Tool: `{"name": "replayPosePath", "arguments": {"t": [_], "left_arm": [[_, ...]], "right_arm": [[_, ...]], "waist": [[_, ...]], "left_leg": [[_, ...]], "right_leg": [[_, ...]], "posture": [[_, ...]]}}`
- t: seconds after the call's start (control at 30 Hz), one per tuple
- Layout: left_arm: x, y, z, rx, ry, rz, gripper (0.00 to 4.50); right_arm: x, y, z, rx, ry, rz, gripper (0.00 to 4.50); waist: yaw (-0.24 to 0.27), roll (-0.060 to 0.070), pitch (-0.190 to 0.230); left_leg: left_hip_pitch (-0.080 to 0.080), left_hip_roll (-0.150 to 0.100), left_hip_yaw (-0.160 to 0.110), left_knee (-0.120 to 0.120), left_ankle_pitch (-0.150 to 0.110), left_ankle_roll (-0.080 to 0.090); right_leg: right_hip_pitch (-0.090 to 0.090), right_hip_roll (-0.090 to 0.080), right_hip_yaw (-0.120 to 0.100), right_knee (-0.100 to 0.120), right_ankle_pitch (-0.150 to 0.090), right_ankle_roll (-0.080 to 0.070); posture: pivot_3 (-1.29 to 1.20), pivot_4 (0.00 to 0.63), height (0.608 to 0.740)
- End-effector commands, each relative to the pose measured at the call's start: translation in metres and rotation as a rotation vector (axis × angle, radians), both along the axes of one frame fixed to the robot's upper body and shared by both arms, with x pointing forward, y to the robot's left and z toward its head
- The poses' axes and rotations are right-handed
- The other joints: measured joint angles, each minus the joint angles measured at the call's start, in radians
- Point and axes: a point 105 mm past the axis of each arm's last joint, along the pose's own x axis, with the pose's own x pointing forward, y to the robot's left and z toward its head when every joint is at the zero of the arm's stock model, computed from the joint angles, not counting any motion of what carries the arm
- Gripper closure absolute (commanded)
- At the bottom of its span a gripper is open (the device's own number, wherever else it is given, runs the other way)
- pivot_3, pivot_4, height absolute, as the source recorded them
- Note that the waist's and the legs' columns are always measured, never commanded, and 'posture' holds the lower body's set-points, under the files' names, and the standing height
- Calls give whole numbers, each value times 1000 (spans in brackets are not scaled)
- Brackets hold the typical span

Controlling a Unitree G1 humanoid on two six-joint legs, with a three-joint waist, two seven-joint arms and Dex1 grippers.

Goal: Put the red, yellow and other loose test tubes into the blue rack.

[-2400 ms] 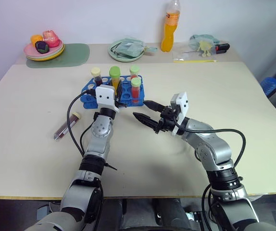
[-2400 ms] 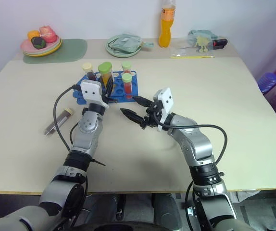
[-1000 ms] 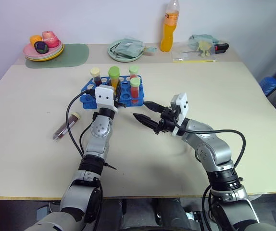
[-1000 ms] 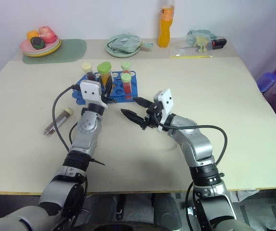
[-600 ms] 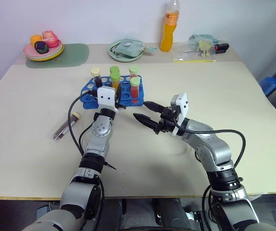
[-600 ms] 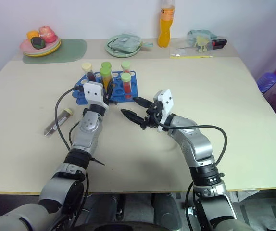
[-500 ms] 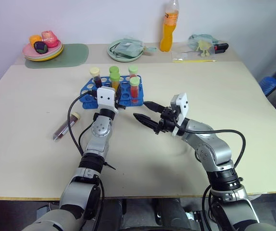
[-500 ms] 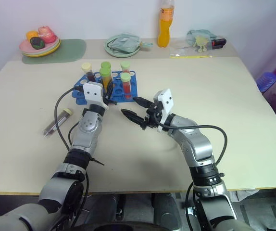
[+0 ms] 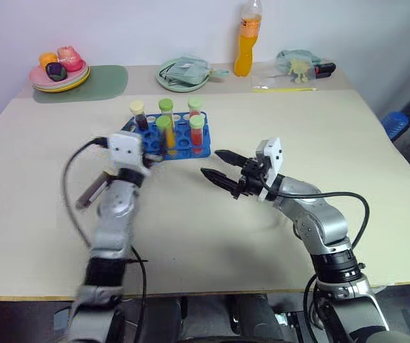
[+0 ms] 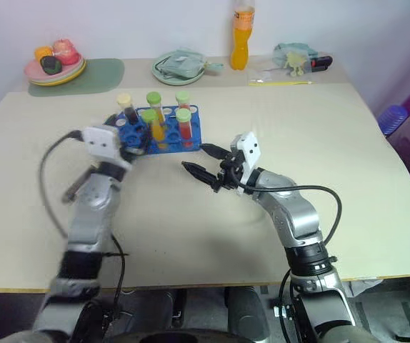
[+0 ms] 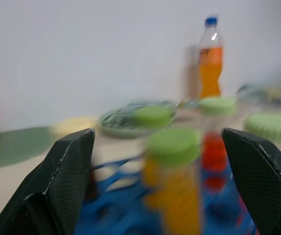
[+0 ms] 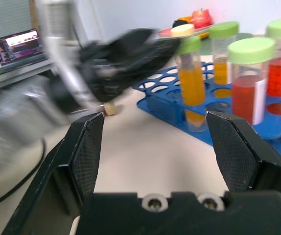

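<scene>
Right pincer (image 9: 216, 164): hovers over the table (image 9: 276, 121) near the front right corner of the rack, its two black fingers spread apart with nothing between them.
Left pincer (image 10: 128, 151): raised just in front of the rack's left end; in its wrist view the fingers stand wide apart and hold nothing.
Loose tube (image 9: 91, 193): dark brown liquid, lying on its side on the table to the left of the rack, partly hidden by the left arm; cap end hard to make out.
Blue rack (image 9: 178, 142): stands on the table ahead of both pincers, holding five upright tubes, with several holes unfilled.
Front row of the rack: a yellow-orange tube (image 9: 165, 133) with a green cap, and to its right a red tube (image 9: 196, 132) with a green cap.
Back row of the rack: a dark tube (image 9: 139, 114) with a cream cap at the left, then two green-capped tubes (image 9: 166, 108).
Green plate (image 9: 184, 71): on the far strip of the table, holding a pale green bundle.
Stacked plates (image 9: 56, 77): far left, on a green mat, with fruit-like pieces in them.
Orange bottle (image 9: 245, 44): upright at the far edge, mostly full.
</scene>
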Motion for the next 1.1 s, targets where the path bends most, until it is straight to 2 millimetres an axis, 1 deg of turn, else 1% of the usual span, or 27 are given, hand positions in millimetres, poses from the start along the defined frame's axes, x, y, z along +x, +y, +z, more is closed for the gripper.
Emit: {"name": "replayPosePath", "arguments": {"t": [0.03,0.07,0.1,0.13,0.2,0.23,0.37,0.4,0.47,0.53,0.6,0.63,0.7,0.87,1.03,1.1], "left_arm": [[-23,26,32,33,96,10,274],[-25,37,33,42,174,23,274],[-26,46,32,38,266,34,130],[-28,57,28,42,390,56,130],[-32,71,20,167,608,99,130],[-32,76,19,195,704,114,130],[-35,82,6,185,1057,64,130],[-35,84,4,189,1112,57,130],[-33,88,1,205,1183,62,130],[-27,89,-4,168,1254,57,130],[-22,95,-12,189,1295,88,130],[-20,99,-15,198,1308,104,130],[-17,99,-19,189,1336,78,130],[-3,102,-22,193,1351,54,130],[1,103,-28,253,1396,12,130],[0,101,-29,261,1417,-19,648]], "right_arm": [[-4,-3,22,10,-82,26,812],[-4,-4,24,-1,-90,34,812],[-4,-5,26,-15,-98,46,812],[-6,-5,28,-38,-109,76,812],[-12,-3,30,-88,-124,152,812],[-17,-1,31,-115,-134,207,812],[-32,7,37,-170,-166,364,812],[-34,9,38,-177,-173,386,812],[-39,13,38,-192,-184,426,812],[-45,16,37,-198,-188,456,812],[-49,17,36,-199,-188,466,812],[-50,18,35,-199,-187,466,812],[-53,18,32,-198,-180,463,812],[-59,19,25,-199,-163,458,812],[-62,21,23,-198,-157,454,812],[-62,22,22,-198,-157,453,812]], "waist": [[6,0,0],[9,0,0],[11,0,0],[12,0,0],[9,-1,1],[7,-1,1],[2,-1,1],[0,-1,1],[-3,-1,2],[-1,-1,2],[1,-1,2],[2,-1,2],[2,-1,2],[7,-1,2],[5,-1,2],[4,-1,2]], "left_leg": [[0,0,0,0,0,0],[0,0,-1,1,0,0],[0,0,-2,1,0,0],[1,0,-2,2,0,0],[1,-1,-4,3,0,0],[1,-1,-4,3,0,0],[3,-1,-3,1,0,0],[3,-1,-3,1,0,0],[3,-1,-3,0,0,0],[3,0,-2,0,0,0],[1,0,-2,0,0,0],[1,0,-2,1,0,0],[1,0,-2,1,0,0],[0,-1,-1,1,0,0],[0,-1,-1,1,0,0],[0,-1,-1,1,0,0]], "right_leg": [[0,0,0,0,0,0],[1,0,-1,0,0,0],[2,0,-1,0,0,0],[3,0,-1,0,0,0],[5,1,-3,-1,0,0],[6,2,-3,-2,0,0],[6,3,-3,-2,0,0],[6,4,-3,-1,0,0],[6,4,-2,-2,-1,0],[4,4,-1,-1,-1,0],[3,4,-2,-1,-1,-1],[2,4,-1,-1,-1,-1],[2,4,-1,-1,-1,-1],[2,3,-1,-1,-1,-1],[2,3,-1,-1,-1,-1],[2,3,-1,-1,-1,-1]], "posture": [[0,150,729],[0,150,729],[0,150,729],[0,150,729],[0,150,729],[0,150,729],[0,150,729],[0,150,729],[0,150,729],[0,150,729],[0,150,729],[0,150,729],[0,150,729],[0,150,729],[0,150,729],[0,150,729]]}}
